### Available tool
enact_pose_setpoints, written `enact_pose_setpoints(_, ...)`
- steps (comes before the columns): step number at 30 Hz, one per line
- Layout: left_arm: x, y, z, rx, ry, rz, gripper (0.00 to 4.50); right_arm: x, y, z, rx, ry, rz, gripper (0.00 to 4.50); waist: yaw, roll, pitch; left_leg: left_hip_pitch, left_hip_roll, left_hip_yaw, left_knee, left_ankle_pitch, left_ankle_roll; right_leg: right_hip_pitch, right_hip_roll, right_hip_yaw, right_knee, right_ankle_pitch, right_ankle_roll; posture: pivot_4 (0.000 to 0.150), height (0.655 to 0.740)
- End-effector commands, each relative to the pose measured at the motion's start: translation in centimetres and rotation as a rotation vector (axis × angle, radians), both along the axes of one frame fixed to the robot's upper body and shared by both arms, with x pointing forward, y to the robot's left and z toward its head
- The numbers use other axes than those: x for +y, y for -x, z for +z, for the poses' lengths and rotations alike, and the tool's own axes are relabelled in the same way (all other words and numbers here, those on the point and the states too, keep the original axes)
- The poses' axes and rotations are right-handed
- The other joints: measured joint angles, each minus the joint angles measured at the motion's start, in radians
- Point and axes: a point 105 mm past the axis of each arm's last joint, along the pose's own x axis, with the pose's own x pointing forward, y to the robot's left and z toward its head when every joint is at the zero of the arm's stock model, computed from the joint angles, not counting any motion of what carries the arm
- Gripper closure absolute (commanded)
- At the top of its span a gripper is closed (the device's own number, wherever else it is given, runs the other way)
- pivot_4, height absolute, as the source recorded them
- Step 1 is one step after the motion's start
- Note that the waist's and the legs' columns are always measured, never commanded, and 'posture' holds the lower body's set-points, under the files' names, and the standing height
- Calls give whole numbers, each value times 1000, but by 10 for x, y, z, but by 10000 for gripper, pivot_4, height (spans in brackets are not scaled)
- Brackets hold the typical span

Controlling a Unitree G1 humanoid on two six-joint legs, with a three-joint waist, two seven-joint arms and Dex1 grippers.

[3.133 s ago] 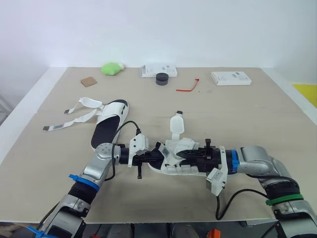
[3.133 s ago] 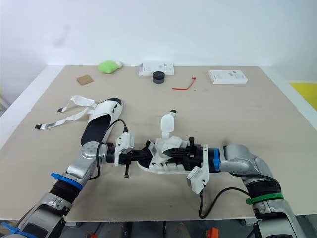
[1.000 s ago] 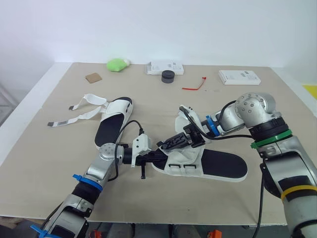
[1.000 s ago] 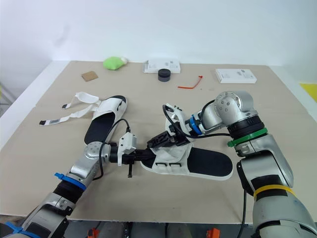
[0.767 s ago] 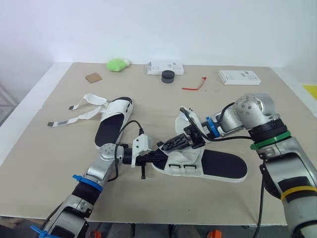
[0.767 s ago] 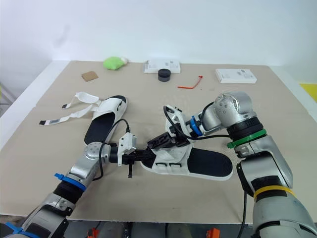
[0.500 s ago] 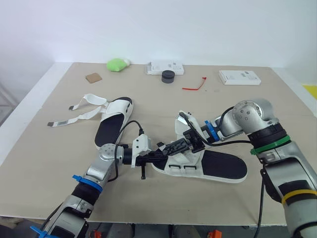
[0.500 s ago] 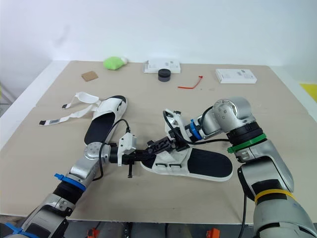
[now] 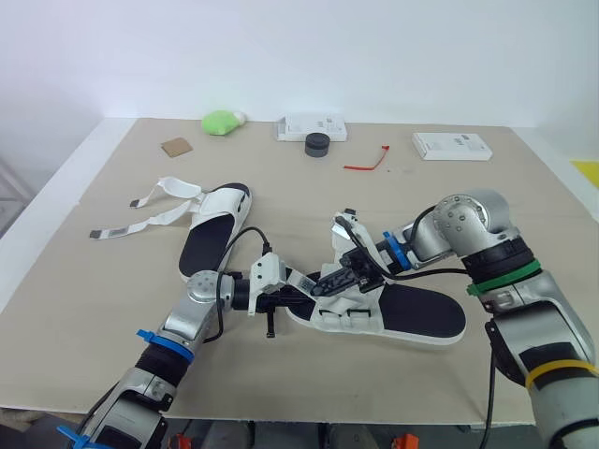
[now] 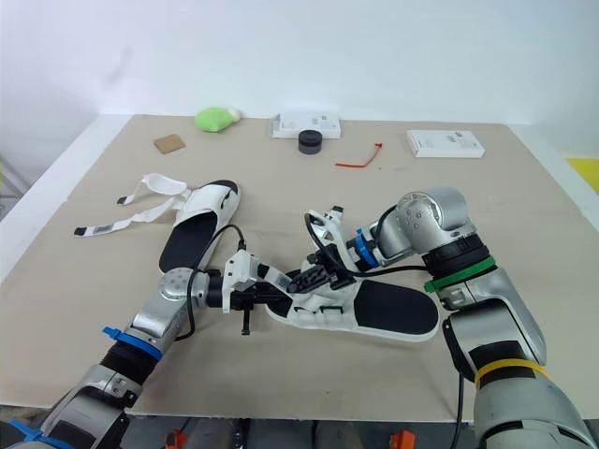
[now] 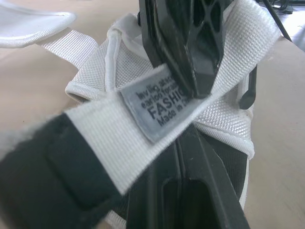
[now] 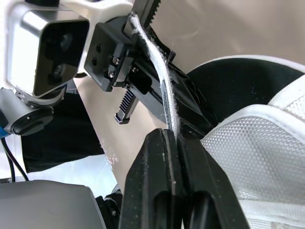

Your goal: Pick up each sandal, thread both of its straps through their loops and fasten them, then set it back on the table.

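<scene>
Both grippers meet at the front strap of the near sandal [image 9: 412, 313], lower centre of frame.
Right gripper [image 12: 172, 137] is clamped tight on the white webbing strap [image 11: 157, 107], which runs across to the left gripper [image 9: 298, 292]; the left is closed. The sandal's sole lies on the table [image 9: 112, 355]. Second sandal [image 9: 211, 238] sits centre-left, its loose straps [image 9: 140, 210] trailing left.

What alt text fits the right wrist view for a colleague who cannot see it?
The right end effector pinches a white strap edge-on between its shut black fingers. The strap leads over the fingers of the left end effector, just beyond. Beside them, the sandal shows its white mesh upper and black footbed, with the tan table behind.
</scene>
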Motion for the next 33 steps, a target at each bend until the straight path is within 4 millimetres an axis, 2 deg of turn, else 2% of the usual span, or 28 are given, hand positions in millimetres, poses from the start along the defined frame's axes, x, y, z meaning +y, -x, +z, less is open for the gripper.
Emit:
enact_pose_setpoints(1,12,12,-54,170,-166,35,45000,1,1,22,-61,-76,27,44307,0,0,0,0,0,0,0,0,0,0,0,0,0,0,0,1500,7400)
enact_pose_setpoints(3,12,12,-55,170,-166,34,45000,2,2,39,-103,-145,42,44307,0,0,0,0,0,0,0,0,0,0,0,0,0,0,0,1500,7400)
enact_pose_setpoints(6,11,11,-55,170,-164,32,45000,-4,-7,57,-264,-193,13,44307,1,0,0,0,0,0,0,0,0,0,0,0,0,0,0,1500,7400)
enact_pose_setpoints(9,11,10,-54,168,-164,35,45000,-13,-8,71,-426,-252,-9,44307,3,0,1,0,0,0,0,0,0,0,0,0,0,-1,1,1500,7400)
enact_pose_setpoints(16,12,10,-56,169,-168,31,45000,-31,18,87,-764,-350,-27,44307,14,0,1,-1,-1,1,0,-1,-1,0,1,-1,-1,-2,3,1500,7400)
enact_pose_setpoints(18,12,9,-56,168,-174,25,45000,-35,36,89,-875,-391,6,44307,18,-2,1,-1,-1,-1,0,-1,-1,1,3,-2,-1,-2,3,1500,7400)
enact_pose_setpoints(20,12,8,-56,168,-176,18,45000,-35,54,82,-1014,-359,69,44307,17,0,1,0,0,-2,0,-1,-1,2,4,-2,-1,-3,4,1500,7400)
enact_pose_setpoints(23,11,7,-56,167,-181,6,45000,-32,69,59,-1140,-250,192,44307,17,0,1,0,0,-2,0,-1,-2,2,4,-2,-1,-2,3,1500,7400)
enact_pose_setpoints(28,10,5,-57,168,-183,-6,45000,-36,74,31,-1364,-82,381,44307,15,-1,1,2,0,-1,0,-3,-6,1,0,-4,-2,-2,3,1500,7400)
enact_pose_setpoints(33,10,6,-58,173,-187,-17,45000,-44,96,0,-1646,43,784,44307,15,0,1,2,2,0,0,-3,-6,4,-12,-21,-13,-2,3,1500,7400)
